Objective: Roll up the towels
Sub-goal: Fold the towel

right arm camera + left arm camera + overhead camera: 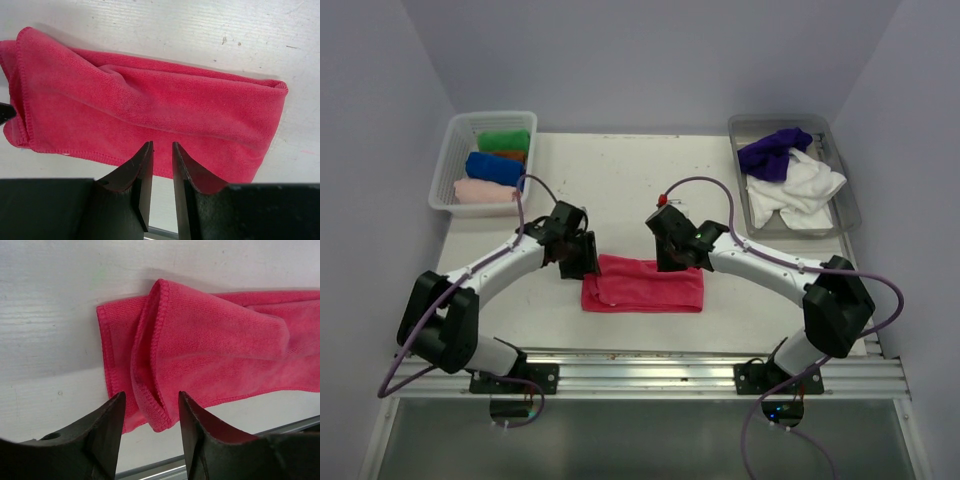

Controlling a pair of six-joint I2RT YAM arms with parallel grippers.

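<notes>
A red towel (642,285) lies folded into a long strip on the white table, near the front edge. My left gripper (582,262) hovers over its left end. In the left wrist view the gripper (151,396) is open, with the towel's (215,340) turned-over hemmed edge below the gap. My right gripper (672,258) hovers over the strip's upper right part. In the right wrist view the gripper (162,145) has only a narrow gap between its jaws, holds nothing, and sits above the towel's (150,105) near edge.
A white basket (448,160) at the back left holds rolled green, blue and pink towels. A clear tray (845,200) at the back right holds a purple towel (772,152) and a white towel (798,192). A metal rail (650,368) runs along the near edge.
</notes>
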